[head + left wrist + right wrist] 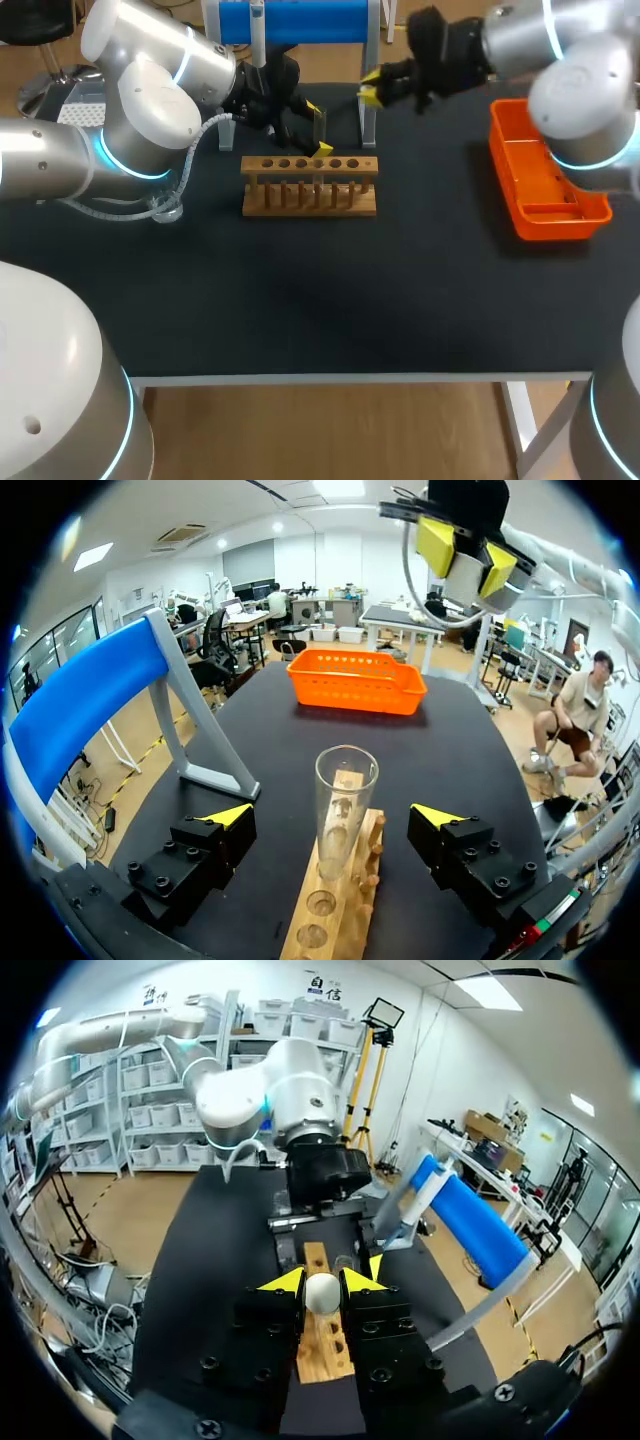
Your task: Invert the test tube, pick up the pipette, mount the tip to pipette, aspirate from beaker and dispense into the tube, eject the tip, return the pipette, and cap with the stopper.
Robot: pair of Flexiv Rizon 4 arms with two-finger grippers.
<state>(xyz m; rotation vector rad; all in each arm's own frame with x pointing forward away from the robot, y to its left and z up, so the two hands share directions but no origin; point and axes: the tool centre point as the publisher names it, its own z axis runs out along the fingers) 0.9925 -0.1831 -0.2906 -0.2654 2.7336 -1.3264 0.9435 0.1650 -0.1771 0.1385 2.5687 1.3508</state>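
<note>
Three views examined.

Head view: the wooden rack (pixel 310 198) stands upper centre on the dark table (pixel 300 300). The test tube (pixel 319 130) is upright in the rack, its long axis vertical. The left claw (pixel 320 127) comes in from the frame's left and straddles the tube. The right claw (pixel 370 88) hangs just right of the rack's far end, near the tube but not over it. An orange tray (pixel 500 150) lies well apart at right, and a blue stand (pixel 295 20) sits at the top edge.

Left wrist view: the left claw is wide open. The tube rises between its fingers, mouth up and uncapped, with a clear gap on each side and no contact. Ahead of and above the tube hangs the right claw with the stopper (pixel 466 577) between its tips.

Right wrist view: the right claw is closed on the pale round stopper, both tips pressing it from opposite sides. The rack and tube lie beyond and below those tips, with the left arm behind them.

Judgement: the step in hand appears to be capping. The stopper must travel across to a point directly above the tube mouth, then go straight down along the tube's axis. The right arm carries it, while the left is placed to steady the tube. The table is flat and matte, and headroom looks ample, but the left claw's fingers crowd the approach.
</note>
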